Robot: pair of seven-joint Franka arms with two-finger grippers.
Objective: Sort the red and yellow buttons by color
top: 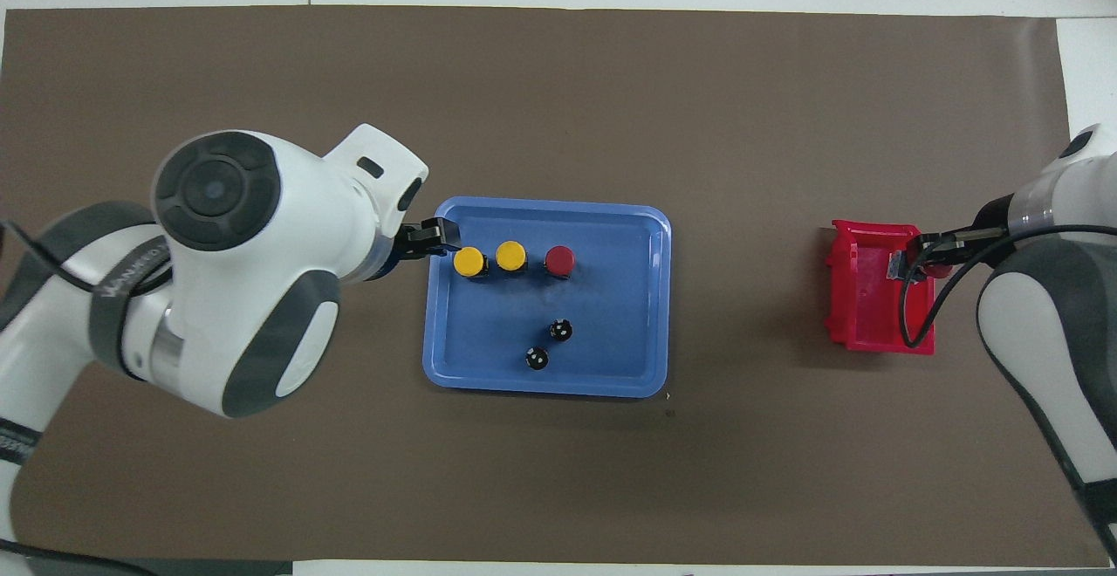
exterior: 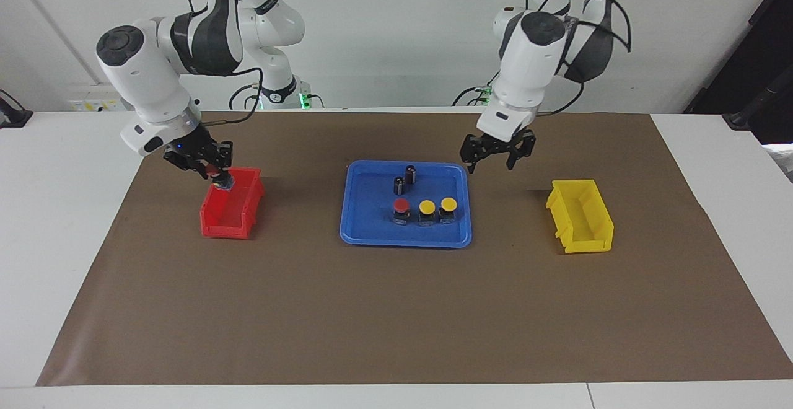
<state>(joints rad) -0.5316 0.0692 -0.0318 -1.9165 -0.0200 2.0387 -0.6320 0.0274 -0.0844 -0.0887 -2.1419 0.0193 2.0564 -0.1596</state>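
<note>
Red button point(exterior: 217, 176) in your right claw point(exterior: 214, 175): in the facing view the claw is clamped on it and hangs over the red bin's point(exterior: 232, 214) edge nearest the robots, so I judge it is being held for a drop into the matching colour. Your left claw point(exterior: 495, 156) has its jaws spread and empty, and it hovers by the blue tray's point(exterior: 406, 238) corner toward the yellow bin point(exterior: 582, 217). Three capped buttons stand in a row below it: one red point(exterior: 401, 206) and two yellow point(exterior: 427, 207) point(exterior: 448, 204). Two dark cylinders point(exterior: 404, 180) stand on the side of the row nearest the robots.

In the overhead view, the held button point(top: 938, 266) sits above the red bin point(top: 860, 332). The left claw point(top: 436, 238) covers the tray's rim point(top: 545, 388) beside the end yellow button point(top: 469, 262), probably its next pick.
</note>
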